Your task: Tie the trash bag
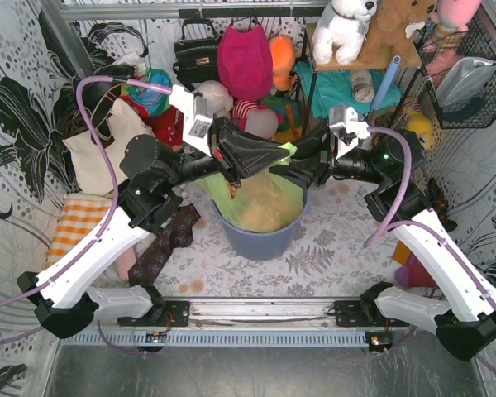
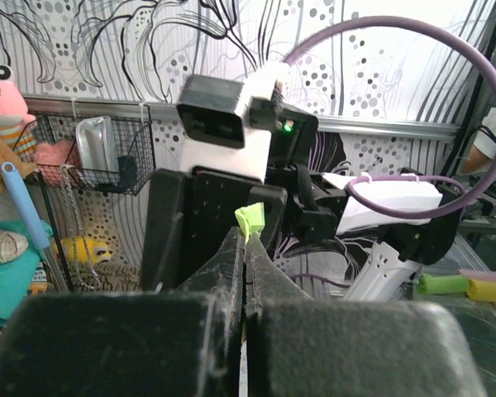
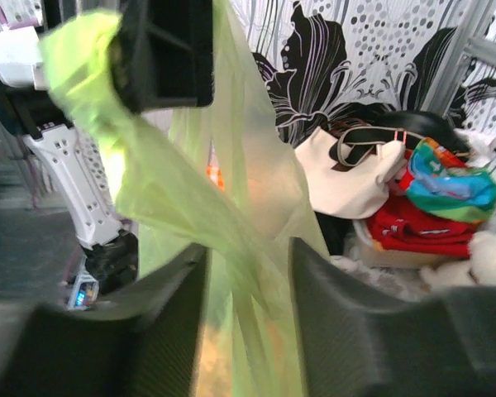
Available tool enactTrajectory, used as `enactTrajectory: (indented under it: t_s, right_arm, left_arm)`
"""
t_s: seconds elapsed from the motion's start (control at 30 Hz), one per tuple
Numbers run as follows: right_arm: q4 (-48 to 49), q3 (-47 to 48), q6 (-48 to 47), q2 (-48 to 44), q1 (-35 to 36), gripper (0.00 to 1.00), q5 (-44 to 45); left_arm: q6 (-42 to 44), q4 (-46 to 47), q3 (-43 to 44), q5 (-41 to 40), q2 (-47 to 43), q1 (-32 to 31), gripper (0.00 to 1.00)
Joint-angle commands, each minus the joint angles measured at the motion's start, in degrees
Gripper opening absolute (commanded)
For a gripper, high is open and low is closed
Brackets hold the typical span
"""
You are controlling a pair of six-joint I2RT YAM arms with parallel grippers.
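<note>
While left fingers (image 2: 219,277) pinch trash bag (image 1: 264,205) edge, right fingers (image 3: 347,318) straddle film, parted

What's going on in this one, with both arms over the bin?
Two robot arms are working on the lime-green trash bag, which sits in a blue-grey bin. The left claw is shut on a pinch of the bag's top, lifted above the bin. The right claw faces it with its fingers apart. A strip of the bag's film runs between them, apparently not clamped. No knot shows yet.
</note>
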Motion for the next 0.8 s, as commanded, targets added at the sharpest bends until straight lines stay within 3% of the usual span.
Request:
enactTrajectory:
  t_s: [0.0, 0.07, 0.27, 0.53, 0.67, 0.77]
  right_arm:
    - [-4.49, 4.34, -2.97, -2.14, -0.19, 0.56, -0.93]
    - [-7.07, 6.47, -3.61, -2.92, -0.19, 0.66, -1.69]
    - [-8.52, 12.29, -0.94, -3.39, -0.19, 0.71, -3.12]
    - [-3.54, 22.28, 10.27, 5.63, -0.19, 0.71, -6.37]
    - [-4.29, 28.27, 14.46, 12.59, 0.0, 0.7, -6.01]
    - [-9.74, 34.65, 12.21, 17.94, 2.55, 0.7, -5.43]
  left_arm:
    - [0.0, 3.94, -2.97, 2.39, -3.43, 0.25, 0.0]
    - [0.71, 3.97, -4.85, 3.91, -4.75, 0.22, 0.0]
    - [3.22, 7.2, -11.8, 11.28, -9.86, 0.2, 0.0]
    - [3.08, 16.42, -21.72, 15.1, -14.52, 0.18, 0.0]
    - [1.79, 19.62, -24.46, 15.51, -15.24, 0.18, 0.0]
    - [0.36, 22.12, -25.39, 16.88, -15.32, 0.18, 0.0]
